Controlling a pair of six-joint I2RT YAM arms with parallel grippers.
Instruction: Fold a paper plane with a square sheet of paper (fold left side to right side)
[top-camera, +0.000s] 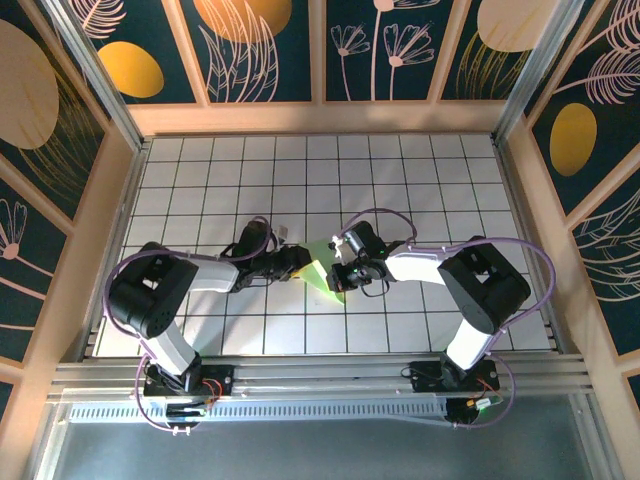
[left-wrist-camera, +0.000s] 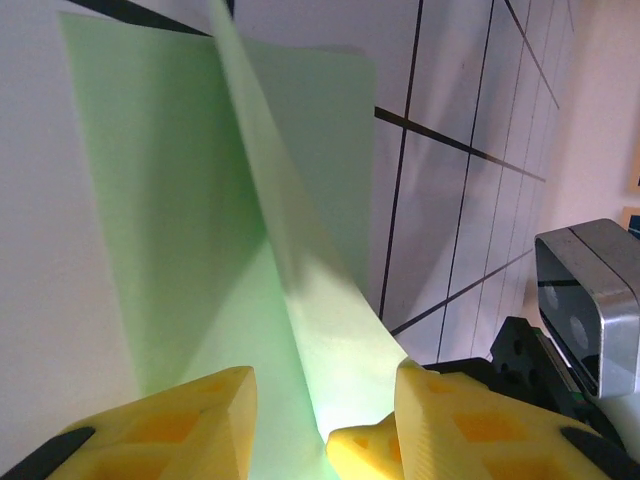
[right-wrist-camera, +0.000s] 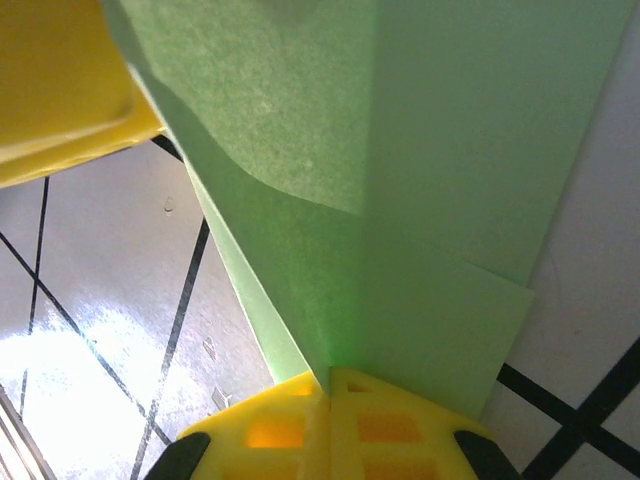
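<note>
my claw (right-wrist-camera: 328, 385) has its two yellow fingers pressed together at the bottom, pinching the pale green paper sheet (right-wrist-camera: 460, 150) right on a crease. the sheet rises away from me in overlapping layers, with one flap's corner jutting out at lower right. the left claw's yellow finger (right-wrist-camera: 60, 90) sits at upper left, just beside the paper. underneath is the white tiled table (right-wrist-camera: 100, 280), with dark grid lines and glare.

green paper (top-camera: 320, 272) mostly hidden under gripper heads from above | left wrist: far end cut at top, near end blurred, lost between left gripper (left-wrist-camera: 322, 400) fingers | right wrist: runs off top beyond right gripper (right-wrist-camera: 328, 385)
</note>
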